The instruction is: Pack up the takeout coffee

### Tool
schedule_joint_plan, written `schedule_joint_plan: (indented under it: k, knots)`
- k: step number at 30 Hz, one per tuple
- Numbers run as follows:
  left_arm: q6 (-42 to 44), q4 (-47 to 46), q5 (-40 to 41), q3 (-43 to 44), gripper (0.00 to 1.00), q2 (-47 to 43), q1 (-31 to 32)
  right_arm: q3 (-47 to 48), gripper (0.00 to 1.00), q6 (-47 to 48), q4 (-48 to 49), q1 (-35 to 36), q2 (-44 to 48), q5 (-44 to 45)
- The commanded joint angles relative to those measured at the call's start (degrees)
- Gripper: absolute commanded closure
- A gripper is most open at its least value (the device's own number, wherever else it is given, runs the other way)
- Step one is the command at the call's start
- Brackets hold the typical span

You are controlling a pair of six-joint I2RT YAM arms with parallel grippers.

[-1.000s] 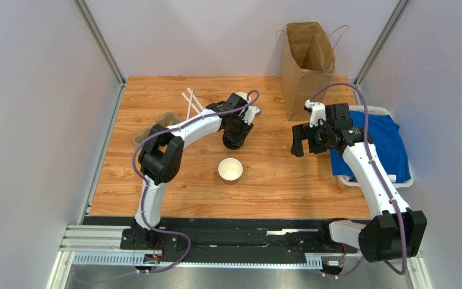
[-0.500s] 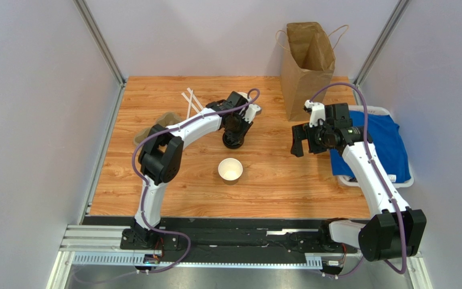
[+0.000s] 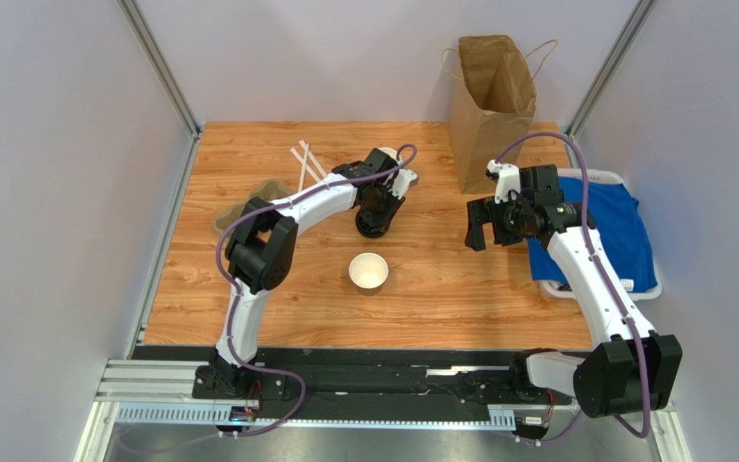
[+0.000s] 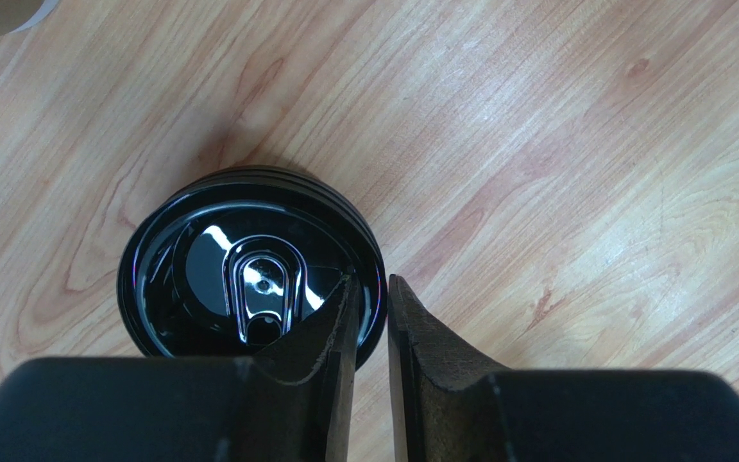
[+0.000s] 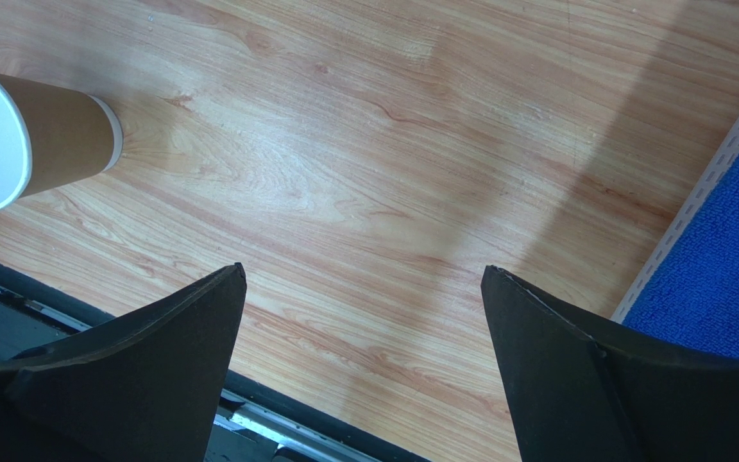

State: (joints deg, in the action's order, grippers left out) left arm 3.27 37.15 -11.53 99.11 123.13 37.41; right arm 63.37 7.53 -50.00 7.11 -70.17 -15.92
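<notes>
A stack of black lids lies mid-table. In the left wrist view I see its glossy black top lid (image 4: 248, 279) from above; there is no cup under it. My left gripper (image 3: 377, 214) is right over it. Its jaws (image 4: 371, 281) are nearly closed, pinching the right rim of the lid. My right gripper (image 3: 476, 227) hangs open and empty above bare wood to the right, and its jaws (image 5: 364, 274) are wide apart. The brown paper bag (image 3: 491, 96) stands open at the back right.
A lidless brown cup (image 3: 369, 271), white inside, stands nearer the bases; it also shows in the right wrist view (image 5: 26, 135). White straws (image 3: 304, 164) and a pulp carrier (image 3: 260, 195) lie at the left. A white tray with blue cloth (image 3: 603, 231) sits at the right.
The stack of lids under my left gripper has stayed in place. The right arm has not moved.
</notes>
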Motion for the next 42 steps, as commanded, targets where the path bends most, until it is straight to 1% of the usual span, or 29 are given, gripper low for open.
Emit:
schedule_joint_plan:
  k: [1,4,11,21,29,37,42]
  knots:
    - [0.07,-0.06,-0.60,2.05,0.76,0.18,0.30,1.75,0.00,0.12,1.57,0.36,-0.05,0.45]
    - [-0.10,-0.06,-0.34,2.14,0.83,-0.52,0.30,1.93,0.00,0.12,1.66,0.36,-0.14,0.54]
    - [-0.10,1.35,-0.25,2.75,0.88,-3.68,0.30,1.93,0.00,0.20,1.40,0.36,0.21,0.28]
    - [0.25,2.14,-0.25,2.40,1.00,-7.47,0.30,1.84,0.00,0.73,1.39,0.27,0.65,-0.60]
    - [0.95,1.88,-0.60,1.70,1.00,-8.70,0.21,2.19,0.00,0.73,2.01,0.62,0.30,-2.18]
    - [0.60,1.44,-2.88,0.91,1.00,-9.05,-0.93,2.72,0.00,0.47,3.06,3.87,-1.37,-2.45]
    - [1.04,0.65,-1.05,-0.40,1.00,-8.61,-0.93,2.98,0.00,0.56,3.41,4.84,-1.90,-2.01]
